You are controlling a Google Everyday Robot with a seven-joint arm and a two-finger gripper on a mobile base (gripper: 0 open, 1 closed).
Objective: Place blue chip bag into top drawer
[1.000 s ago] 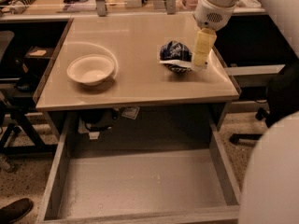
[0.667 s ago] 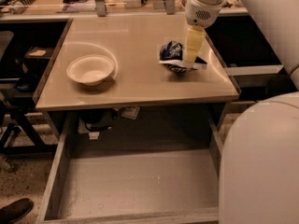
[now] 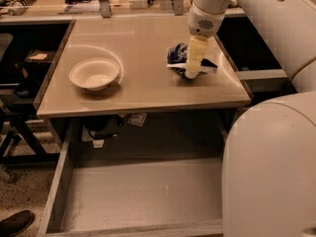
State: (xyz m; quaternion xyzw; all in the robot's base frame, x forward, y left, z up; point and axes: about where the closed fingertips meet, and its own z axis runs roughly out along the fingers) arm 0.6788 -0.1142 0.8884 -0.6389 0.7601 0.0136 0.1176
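Gripper [image 3: 191, 71] down on blue chip bag [image 3: 176, 54] at desk [image 3: 143, 85] right side; grip state cannot tell. Bag apparently unlifted. Top drawer [image 3: 143, 196] open, bag-less. Transfer remains.

The cream gripper [image 3: 191, 72] is down on the dark blue, white-patched bag [image 3: 176, 53]. The bowl [image 3: 94, 73] is cream, the drawer [image 3: 143, 196] grey.

single high view, looking down on table [image 3: 143, 43], end effector [image 3: 191, 74] upper right
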